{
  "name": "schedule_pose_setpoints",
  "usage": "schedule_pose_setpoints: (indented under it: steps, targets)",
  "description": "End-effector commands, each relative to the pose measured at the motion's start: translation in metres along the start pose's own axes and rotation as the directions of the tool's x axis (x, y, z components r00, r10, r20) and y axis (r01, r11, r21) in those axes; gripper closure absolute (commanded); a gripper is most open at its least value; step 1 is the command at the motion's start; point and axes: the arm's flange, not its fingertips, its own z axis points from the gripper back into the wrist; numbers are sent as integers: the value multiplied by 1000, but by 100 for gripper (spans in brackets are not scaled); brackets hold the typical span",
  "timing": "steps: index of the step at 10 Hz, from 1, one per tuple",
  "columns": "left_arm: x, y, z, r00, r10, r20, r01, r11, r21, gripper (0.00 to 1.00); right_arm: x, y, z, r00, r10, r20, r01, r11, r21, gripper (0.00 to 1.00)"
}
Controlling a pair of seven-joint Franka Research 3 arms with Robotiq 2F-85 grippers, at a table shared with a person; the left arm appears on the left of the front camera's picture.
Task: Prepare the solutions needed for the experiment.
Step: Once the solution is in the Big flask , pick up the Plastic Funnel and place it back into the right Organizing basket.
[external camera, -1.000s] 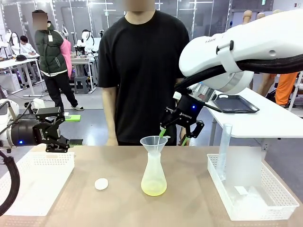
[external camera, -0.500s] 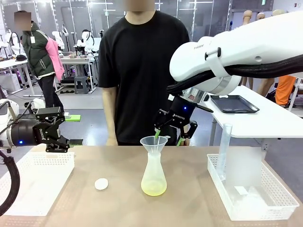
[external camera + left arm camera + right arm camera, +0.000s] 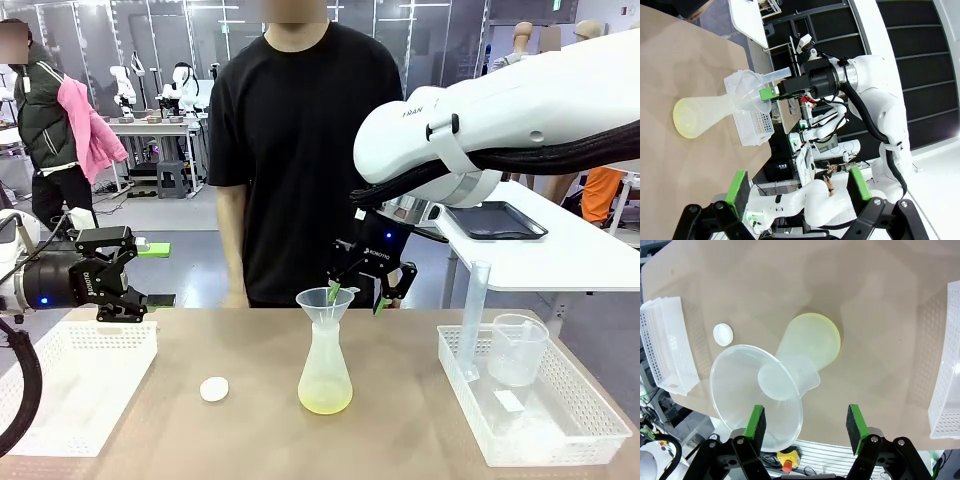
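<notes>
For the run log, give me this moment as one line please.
right jaws: open, at rim of clear plastic funnel | funnel: seated in translucent conical flask | pale yellow-green liquid: flask bottom | left jaws: open, near white basket

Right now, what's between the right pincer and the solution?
The funnel, seated in the flask neck: open right pincer above it, solution below. Clearest in right wrist view.

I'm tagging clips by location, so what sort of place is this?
Likely a robotics lab staged for chemistry: a flask with a funnel on the table, a beaker and cylinder in a white basket, a white robot arm above.
</notes>
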Motion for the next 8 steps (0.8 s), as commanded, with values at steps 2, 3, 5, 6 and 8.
schedule_pose_setpoints:
  steps: [2,3,5,6,8]
  targets:
    - [0,-3,-2,1000,14,8,-13,1000,-20,0,2,6,-3,1000,-13,11,13,1000,-12,34]
    - [0,-3,-2,1000,14,8,-13,1000,-20,0,3,6,-4,1000,-11,3,11,1000,-11,45]
    - [0,-3,-2,1000,14,8,-13,1000,-20,0,3,6,-4,1000,-11,-4,11,1000,-1,62]
    - [0,-3,-2,1000,14,8,-13,1000,-20,0,3,6,-4,1000,-12,-10,12,1000,-7,58]
    - [0,-3,-2,1000,14,8,-13,1000,-20,0,3,8,-6,1000,-6,-17,6,1000,-20,75]
